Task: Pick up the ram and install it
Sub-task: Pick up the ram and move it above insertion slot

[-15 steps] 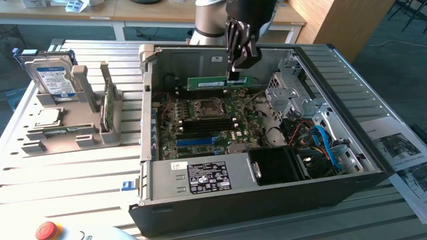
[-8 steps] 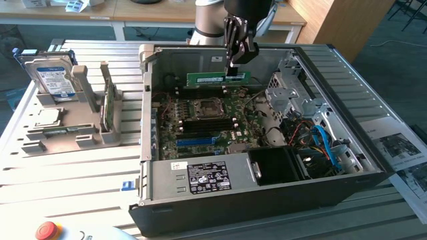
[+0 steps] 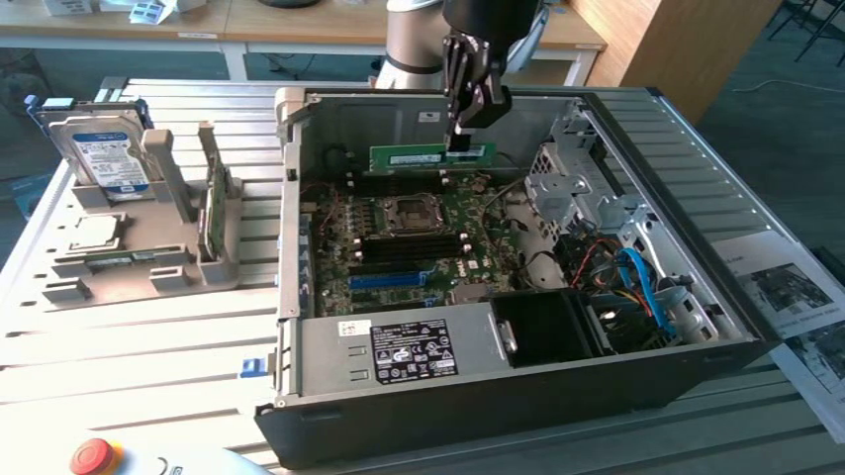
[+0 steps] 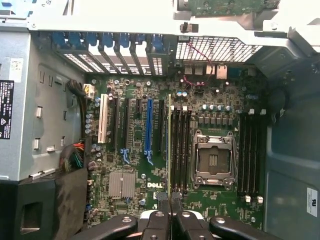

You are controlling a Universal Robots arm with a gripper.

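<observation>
The black gripper (image 3: 465, 146) pinches the ram (image 3: 412, 155), a thin, flat green stick (pale label near its middle), by its upper edge, jaws narrow. In the exterior view it hangs level above the motherboard (image 3: 396, 252), at twelve o'clock from the square metal CPU socket (image 3: 408, 213), inside the open steel case (image 3: 528, 396).

You can read one brand: "DELL", in white letters on the motherboard (image 4: 135, 135). The black label (image 3: 412, 351) on the power supply (image 3: 472, 338) carries white print and marks too small for you to make out. The same goes for the blue label (image 3: 109, 163) on the hard drive (image 3: 79, 126), the white label (image 3: 420, 156) on the ram (image 3: 396, 155), and the printed sheets (image 3: 793, 297).
</observation>
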